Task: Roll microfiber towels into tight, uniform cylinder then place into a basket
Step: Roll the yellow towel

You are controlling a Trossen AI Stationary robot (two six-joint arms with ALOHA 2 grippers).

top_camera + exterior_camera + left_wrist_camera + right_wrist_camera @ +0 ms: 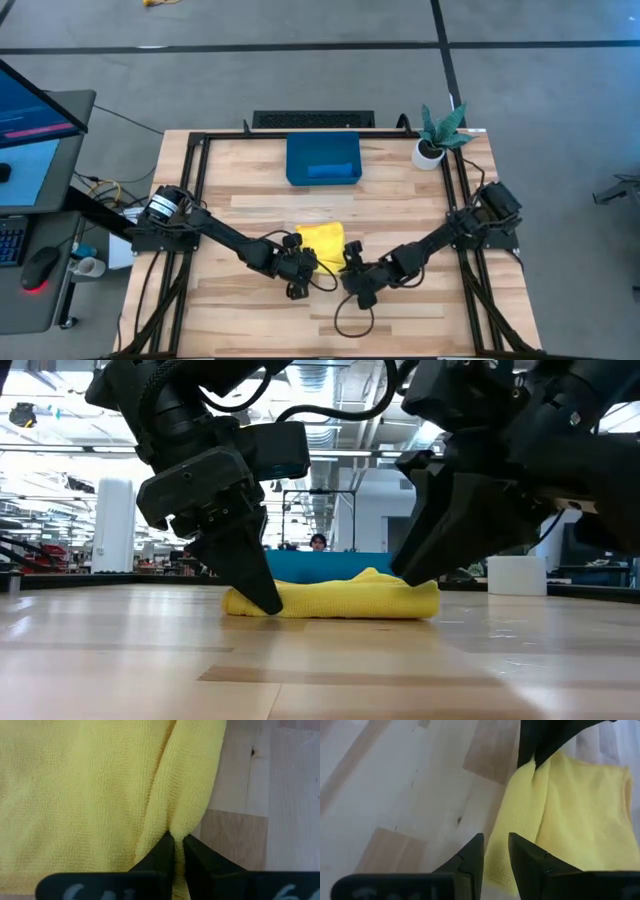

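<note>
Two dark robot arms meet over a yellow towel (322,240) lying folded near the middle of a wooden table (260,190), seen from above. The left tool (175,851) is clenched on the towel's edge: the left wrist view shows its two fingers (161,855) pressed together with a ridge of yellow cloth pinched between them. At table height, that tool comes down on the towel's end that shows on the left of that picture, its tip at the table surface.

The right tool (495,855) sits at the towel's other near corner. Its fingers (472,857) stand apart with a narrow gap; the towel's edge lies just beyond them, and whether cloth is caught in the gap cannot be told. The right wrist view also shows the left tool farther off, gripping the towel's folded edge.

A dark-blue basket (322,158) sits at the table's far side, well apart from the yellow towel, with a blue towel (330,171) inside it. A small white pot (428,153) with a green plant stands near the far right corner. A person shows in the room beyond the table in the low view.
</note>
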